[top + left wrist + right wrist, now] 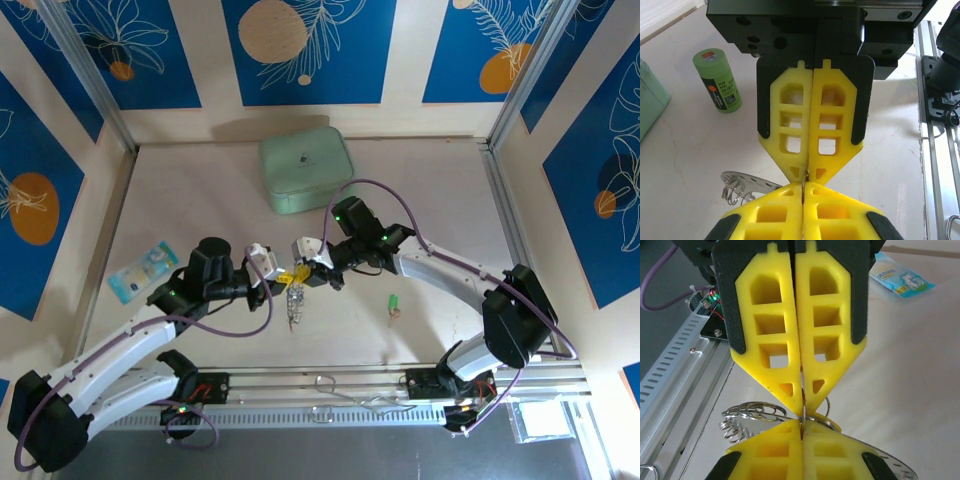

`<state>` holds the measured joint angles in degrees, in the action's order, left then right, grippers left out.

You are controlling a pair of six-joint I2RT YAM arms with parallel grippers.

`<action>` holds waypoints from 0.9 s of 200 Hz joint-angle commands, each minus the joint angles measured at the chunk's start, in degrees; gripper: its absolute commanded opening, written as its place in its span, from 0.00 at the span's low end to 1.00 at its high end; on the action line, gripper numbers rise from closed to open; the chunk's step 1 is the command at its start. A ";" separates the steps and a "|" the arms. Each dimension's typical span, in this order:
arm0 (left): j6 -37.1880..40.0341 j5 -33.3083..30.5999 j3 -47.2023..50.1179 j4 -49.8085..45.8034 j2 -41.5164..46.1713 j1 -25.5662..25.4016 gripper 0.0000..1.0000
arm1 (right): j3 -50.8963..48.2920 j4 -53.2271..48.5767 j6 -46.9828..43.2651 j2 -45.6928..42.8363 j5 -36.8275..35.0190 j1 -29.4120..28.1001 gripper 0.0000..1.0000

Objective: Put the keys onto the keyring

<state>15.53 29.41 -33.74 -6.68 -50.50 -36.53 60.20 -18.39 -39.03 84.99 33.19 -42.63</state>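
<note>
Both grippers closed tip to tip: left gripper (803,187) and right gripper (801,426) each pinch thin metal of the keyring (756,411), whose coils hang just beside and below the fingertips (788,432); keys too small to make out on it, so threading judged under way, unfinished.

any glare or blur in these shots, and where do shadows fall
Top external: soft even light, faint shadow on the wall behind the mint-green case. Left wrist: left gripper and green cylinder both fairly sharp. Right wrist: bright glints on the keyring, blue packet behind slightly soft.
</note>
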 commanded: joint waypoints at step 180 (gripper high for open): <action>-19.35 -14.08 -11.81 -9.32 -4.88 -0.45 0.00 | -2.55 3.44 7.69 -8.78 -5.77 4.28 0.29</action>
<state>9.74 23.46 -40.93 -14.90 -55.61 -36.67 59.96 -18.94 -37.36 80.99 27.16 -40.45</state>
